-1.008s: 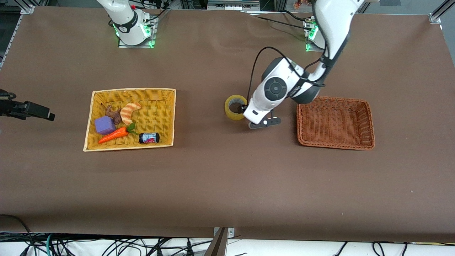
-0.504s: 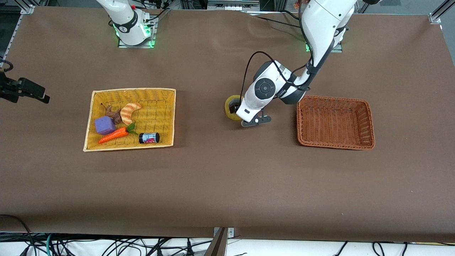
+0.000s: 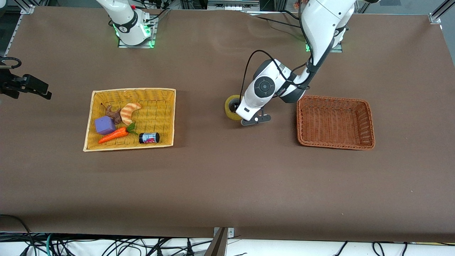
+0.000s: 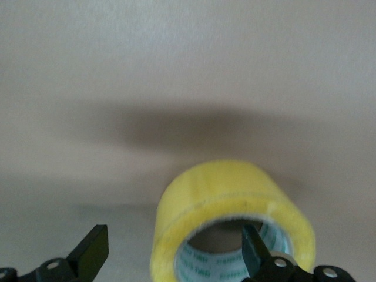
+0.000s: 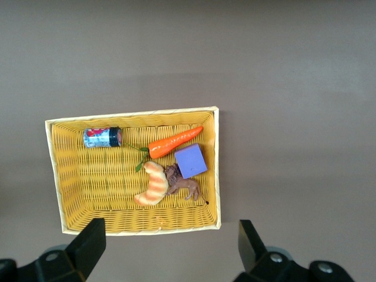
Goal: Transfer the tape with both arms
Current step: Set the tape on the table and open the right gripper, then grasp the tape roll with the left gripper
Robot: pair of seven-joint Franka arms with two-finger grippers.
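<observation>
Thick translucent-yellow packing tape roll [image 4: 234, 220], cardboard-cored: stiff, light, likely slick.
Left gripper [image 4: 176, 258] straddling wall, fingers apart; right gripper [image 5: 170, 252] waiting open.

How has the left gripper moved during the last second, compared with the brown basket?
Yes. The left gripper has moved away from the brown basket toward the tape; one open finger now reaches into the roll's core.

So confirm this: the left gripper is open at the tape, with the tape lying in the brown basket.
Not quite. The left gripper is open at the tape, one finger inside the core, but the tape sits on the bare table, between the brown basket and the yellow basket. The front view shows it.
</observation>
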